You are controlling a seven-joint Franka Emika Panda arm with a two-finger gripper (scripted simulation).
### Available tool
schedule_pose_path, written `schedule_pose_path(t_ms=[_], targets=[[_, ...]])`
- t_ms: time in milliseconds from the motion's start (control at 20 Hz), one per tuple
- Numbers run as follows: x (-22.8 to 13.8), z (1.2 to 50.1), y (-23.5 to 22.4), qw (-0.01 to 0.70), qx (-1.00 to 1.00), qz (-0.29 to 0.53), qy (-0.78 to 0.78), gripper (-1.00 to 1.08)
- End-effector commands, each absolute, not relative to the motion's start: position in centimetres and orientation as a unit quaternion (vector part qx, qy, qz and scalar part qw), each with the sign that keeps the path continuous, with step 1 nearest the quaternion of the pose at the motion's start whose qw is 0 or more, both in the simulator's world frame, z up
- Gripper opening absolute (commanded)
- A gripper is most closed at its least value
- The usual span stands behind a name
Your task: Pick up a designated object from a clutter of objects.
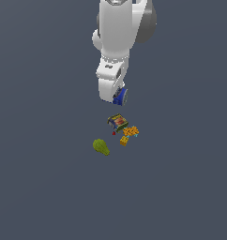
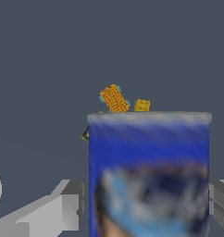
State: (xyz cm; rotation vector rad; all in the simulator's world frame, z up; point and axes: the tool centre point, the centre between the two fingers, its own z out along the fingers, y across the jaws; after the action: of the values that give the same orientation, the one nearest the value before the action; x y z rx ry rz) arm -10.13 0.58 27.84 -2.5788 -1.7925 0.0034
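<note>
Can [image 2: 148, 171] first: the small blue one fills the wrist view, standing between the two grey fingers [image 2: 70, 203], which look closed against its sides. In the exterior view the same blue can [image 1: 119, 97] sits at the tip of the white arm [image 1: 116, 47], apart from the other items on the dark bench [image 1: 40, 187] and, by my reading, already raised off it. So the grasp looks made and the lift at least begun (how high it hangs I cannot judge).

Left behind are the green-and-red tin [image 1: 117, 122], the orange blocky toy [image 1: 129, 134] just beside it, and the green pear-like fruit [image 1: 101, 146] a little apart. No bin or tray shows anywhere; the tin looks shut.
</note>
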Motion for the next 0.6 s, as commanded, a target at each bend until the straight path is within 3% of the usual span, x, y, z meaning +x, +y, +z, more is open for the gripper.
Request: schedule_pose_path(t_ms=[0, 550], targets=[[-10.3, 30.3, 1.2, 0.0, -0.821, 0.0, -0.571, -1.0], [-10.7, 39.3, 3.7, 0.0, -0.821, 0.0, -0.571, -1.0]])
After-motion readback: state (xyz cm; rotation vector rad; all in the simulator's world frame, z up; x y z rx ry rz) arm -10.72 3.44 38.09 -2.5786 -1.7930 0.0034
